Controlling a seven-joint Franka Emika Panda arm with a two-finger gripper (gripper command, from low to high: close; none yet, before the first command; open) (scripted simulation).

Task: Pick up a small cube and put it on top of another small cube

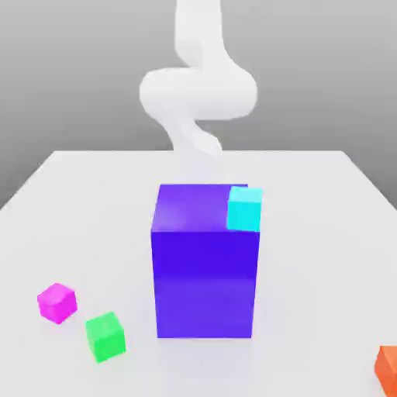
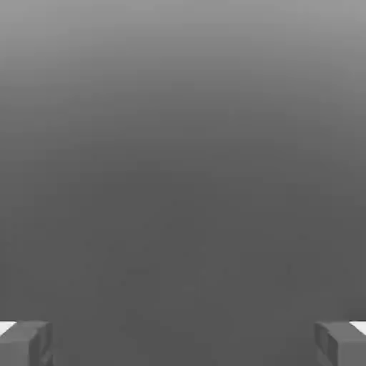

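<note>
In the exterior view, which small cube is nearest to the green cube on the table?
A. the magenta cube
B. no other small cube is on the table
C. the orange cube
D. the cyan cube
A: the magenta cube lies just beside the green cube, toward the exterior view's left, while the cyan cube and the orange cube are much farther away.

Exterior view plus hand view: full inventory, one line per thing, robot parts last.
Large blue-violet block: 1, blue-violet, table centre, tallest thing.
Small cyan cube: 1, cyan, at the block's upper corner on the exterior view's right; resting on it or behind it, cannot tell.
Small magenta cube: 1, magenta, near edge, exterior view's left.
Small green cube: 1, green, just right of the magenta cube, apart from it.
Small orange cube: 1, orange, near right corner, cut by frame.
White table: 1, white.
White arm: 1, behind the block.
Pincer: 1, grey fingers, open, holding nothing.
</note>
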